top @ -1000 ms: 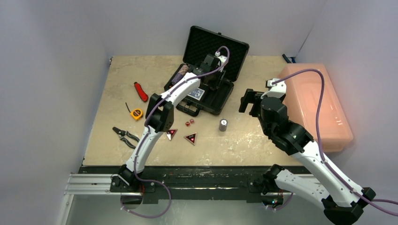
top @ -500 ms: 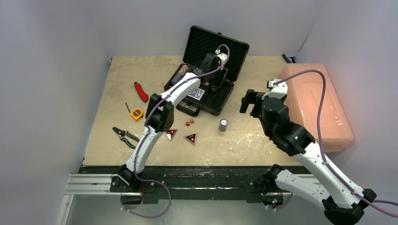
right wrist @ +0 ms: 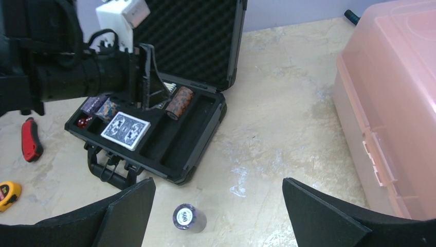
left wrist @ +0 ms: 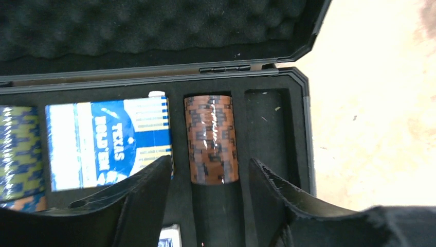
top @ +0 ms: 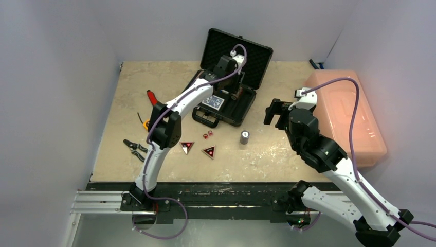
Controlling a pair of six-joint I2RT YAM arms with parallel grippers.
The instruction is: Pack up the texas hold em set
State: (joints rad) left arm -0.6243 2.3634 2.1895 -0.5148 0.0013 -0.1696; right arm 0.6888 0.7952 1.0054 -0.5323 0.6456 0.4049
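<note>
**Left gripper** [left wrist: 211, 164]: the jaws are parted about halfway and nothing is gripped.
- Left of the jaws: a blue-and-yellow chip stack [left wrist: 18, 149] and a blue "Texas Hold'em" card box [left wrist: 108, 146] are seated in the foam of the black case [left wrist: 303, 123].
- Ahead of the fingertips, in line with the gap: a brown chip stack [left wrist: 211, 139] is laid in its slot, clear of both fingers.

**Right gripper** [right wrist: 218, 185]: the jaws are spread fully and nothing is held.
- Beyond and left of the left jaw: the case is stood open on the table, with a blue-backed card deck [right wrist: 126, 129] lying in it.
- Well left of the jaws, on the table: two red dice [top: 207, 135] and two triangular buttons [top: 209, 152] are seen from above.
- Below the gap, nearer the left jaw: a grey chip stack marked 500 [right wrist: 187, 217] is stood upright on the table, untouched.
- Right of the right jaw: a pink bin [right wrist: 391, 103] is placed.
</note>
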